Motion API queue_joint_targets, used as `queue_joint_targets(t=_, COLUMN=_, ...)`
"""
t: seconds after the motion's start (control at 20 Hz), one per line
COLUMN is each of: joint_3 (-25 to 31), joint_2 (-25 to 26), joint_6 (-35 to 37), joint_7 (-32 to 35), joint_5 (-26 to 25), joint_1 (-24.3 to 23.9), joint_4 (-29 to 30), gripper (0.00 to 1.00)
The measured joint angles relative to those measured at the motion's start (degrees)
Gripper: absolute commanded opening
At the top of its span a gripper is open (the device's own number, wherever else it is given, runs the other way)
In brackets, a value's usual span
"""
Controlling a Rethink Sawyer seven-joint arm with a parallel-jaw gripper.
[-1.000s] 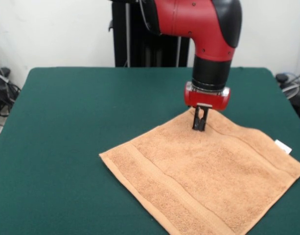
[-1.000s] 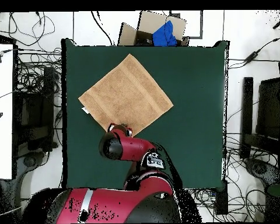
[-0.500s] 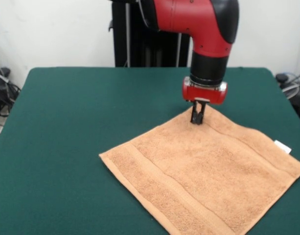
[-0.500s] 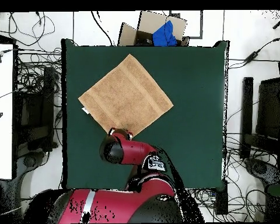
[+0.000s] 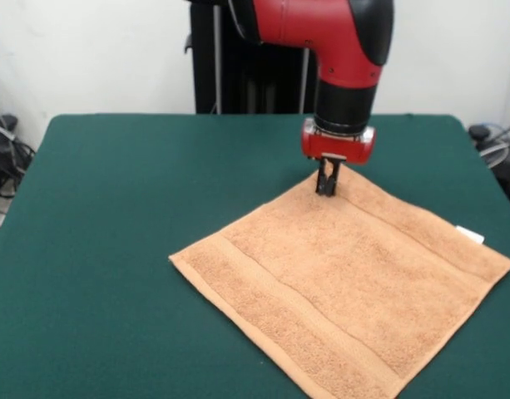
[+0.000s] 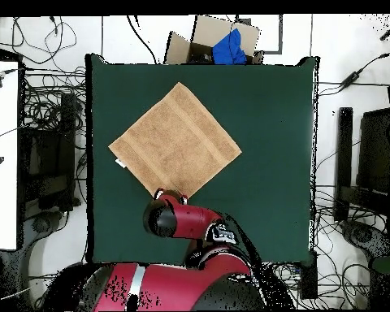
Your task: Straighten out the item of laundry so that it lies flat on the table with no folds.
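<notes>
Pinching the far corner of the towel point(image 5: 342, 283), the hand point(image 5: 325, 188) stands upright with its two dark fingers point(image 5: 321, 179) drawn narrow, their tips down at the cloth. In the front view they look closed on that corner, though the tips are small and dark, so how much cloth sits between them is hard to read. Above them the red wrist block and the black-and-red arm point(image 5: 338, 50) come straight down, which keeps the grip vertical and leaves the rest of the cloth uncovered.

A hold at a corner makes sense for this job: tension applied there runs along the diagonal and would draw out any slack without bunching the middle.

From the hand the towel spreads away toward the camera as a diamond, one corner at the fingertips, the opposite corner running off the lower edge of the front view, and the other two out to either side. A small white tag point(image 5: 470, 234) sticks out at the right-hand corner. Its woven border bands run straight and no fold shows, so it appears to lie flat already.

In the overhead view the towel point(image 6: 175, 140) sits on the left half of the green surface point(image 6: 271, 162), well inside its edges, with the arm covering the corner nearest the robot.
</notes>
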Motion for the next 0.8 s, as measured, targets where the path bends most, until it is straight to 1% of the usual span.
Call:
queue_joint_targets(t=0.5, joint_3=0.7, joint_2=0.0, joint_6=0.0, joint_7=0.0, joint_5=-0.6, joint_1=-0.9, joint_4=0.1, gripper=0.0)
queue_joint_targets(t=0.8, joint_3=0.6, joint_2=0.0, joint_6=-4.0, joint_7=0.0, joint_5=-0.6, joint_1=0.0, joint_4=1.4, gripper=0.0)
